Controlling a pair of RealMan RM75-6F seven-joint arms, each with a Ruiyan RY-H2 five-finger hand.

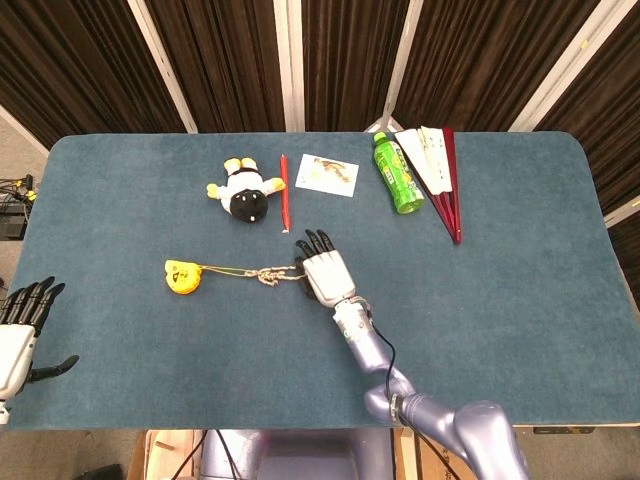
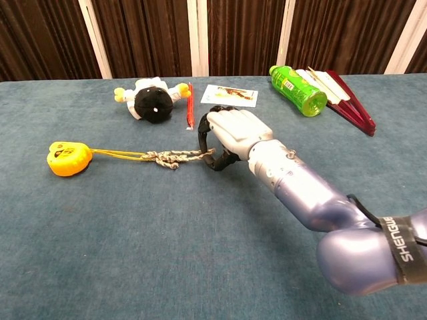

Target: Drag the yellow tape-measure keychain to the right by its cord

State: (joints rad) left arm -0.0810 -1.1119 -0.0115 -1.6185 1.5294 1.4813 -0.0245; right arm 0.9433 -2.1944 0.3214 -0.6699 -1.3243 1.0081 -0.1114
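Observation:
The yellow tape-measure keychain (image 1: 182, 277) (image 2: 69, 159) lies left of the table's middle. Its yellow loop and braided cord (image 1: 262, 274) (image 2: 170, 157) run rightward from it. My right hand (image 1: 322, 272) (image 2: 230, 133) sits at the cord's right end, palm down, with dark fingers (image 2: 205, 143) curled over the end and the thumb under it, pinching the cord. My left hand (image 1: 18, 330) hangs off the table's near left edge, fingers spread and holding nothing; the chest view does not show it.
A black-and-white plush toy (image 1: 245, 192) (image 2: 152, 100), a red pencil (image 1: 284, 190) and a picture card (image 1: 328, 174) lie behind the cord. At the back right are a green bottle (image 1: 398, 173) (image 2: 296, 89) and a red-and-white folded fan (image 1: 443, 180).

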